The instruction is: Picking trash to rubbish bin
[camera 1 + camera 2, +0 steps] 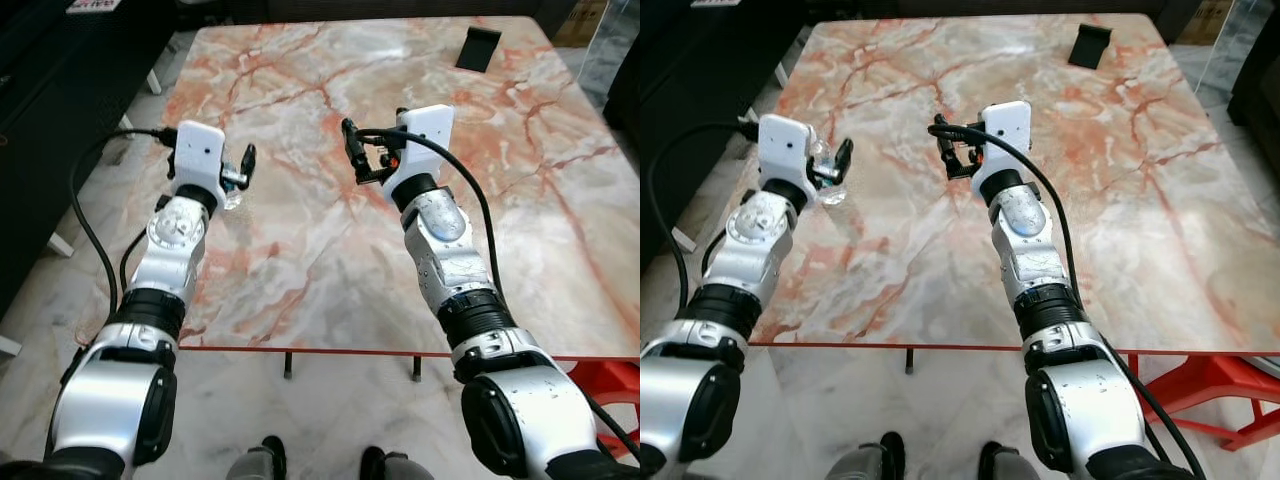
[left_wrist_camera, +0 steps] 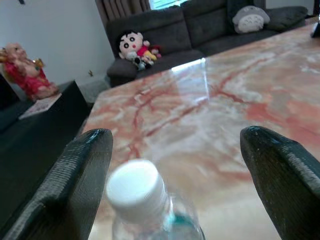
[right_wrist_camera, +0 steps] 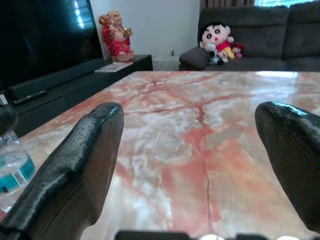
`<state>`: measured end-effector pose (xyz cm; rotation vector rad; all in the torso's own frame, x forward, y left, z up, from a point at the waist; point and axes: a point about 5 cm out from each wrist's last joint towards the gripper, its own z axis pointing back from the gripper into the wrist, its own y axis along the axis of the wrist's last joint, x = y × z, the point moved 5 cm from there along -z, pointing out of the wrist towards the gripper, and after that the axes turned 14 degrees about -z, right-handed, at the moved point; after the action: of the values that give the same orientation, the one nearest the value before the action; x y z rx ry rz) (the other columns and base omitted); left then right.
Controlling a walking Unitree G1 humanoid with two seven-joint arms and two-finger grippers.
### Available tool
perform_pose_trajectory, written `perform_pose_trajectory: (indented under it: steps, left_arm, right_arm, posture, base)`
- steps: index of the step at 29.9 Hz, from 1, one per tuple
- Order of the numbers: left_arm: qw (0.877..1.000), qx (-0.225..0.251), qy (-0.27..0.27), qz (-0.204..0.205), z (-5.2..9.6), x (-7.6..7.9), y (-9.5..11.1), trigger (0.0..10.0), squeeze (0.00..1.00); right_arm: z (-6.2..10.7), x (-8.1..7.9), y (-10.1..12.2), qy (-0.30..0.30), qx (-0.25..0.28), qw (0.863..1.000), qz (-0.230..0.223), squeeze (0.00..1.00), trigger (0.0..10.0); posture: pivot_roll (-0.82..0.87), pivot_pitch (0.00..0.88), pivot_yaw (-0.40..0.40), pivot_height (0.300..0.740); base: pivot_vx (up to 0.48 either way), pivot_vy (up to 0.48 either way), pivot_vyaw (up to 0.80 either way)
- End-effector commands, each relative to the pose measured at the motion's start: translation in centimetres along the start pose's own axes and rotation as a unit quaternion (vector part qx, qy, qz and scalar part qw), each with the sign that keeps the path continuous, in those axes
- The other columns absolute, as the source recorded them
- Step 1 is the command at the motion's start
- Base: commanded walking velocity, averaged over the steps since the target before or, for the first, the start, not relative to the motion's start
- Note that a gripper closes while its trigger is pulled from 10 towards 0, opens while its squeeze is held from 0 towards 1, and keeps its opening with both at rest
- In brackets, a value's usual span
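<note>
A small clear plastic bottle (image 1: 829,186) with a white cap (image 2: 135,189) stands upright near the left edge of the marble table (image 1: 330,240). My left gripper (image 1: 236,172) is open right at the bottle, one finger (image 2: 82,175) on each side of the cap, neither touching it. My right gripper (image 1: 357,154) hovers open over the middle of the table with nothing between its fingers. In the right wrist view the bottle (image 3: 12,165) stands off to the side of that gripper.
A small black object (image 1: 478,48) sits at the table's far right corner. A dark low cabinet (image 1: 60,110) runs along the left of the table. A red frame (image 1: 610,385) stands on the floor at the lower right. A sofa with plush toys (image 2: 137,47) lies beyond the table.
</note>
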<state>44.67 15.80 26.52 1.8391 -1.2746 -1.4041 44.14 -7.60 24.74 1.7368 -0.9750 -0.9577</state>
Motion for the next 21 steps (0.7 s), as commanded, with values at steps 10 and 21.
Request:
perform_pose_trajectory:
  steps: [10, 21]
  left_arm:
    - [0.999, -0.015, 0.039, 0.026, -1.4, -2.1, 0.7, 10.0, 0.0]
    - [0.995, -0.068, 0.068, 0.039, -1.6, -2.9, -0.8, 10.0, 0.0]
  right_arm:
    - [1.0, -0.3, -1.6, 0.01, -0.015, 1.0, -0.004, 0.0, 10.0]
    - [2.9, 1.0, -3.5, -0.006, -0.039, 0.999, -0.004, 0.0, 10.0]
  posture:
    - [0.04, 0.274, 0.049, 0.74]
    - [0.04, 0.274, 0.045, 0.74]
  base:
    - [0.0, 0.0, 0.0]
    - [0.0, 0.0, 0.0]
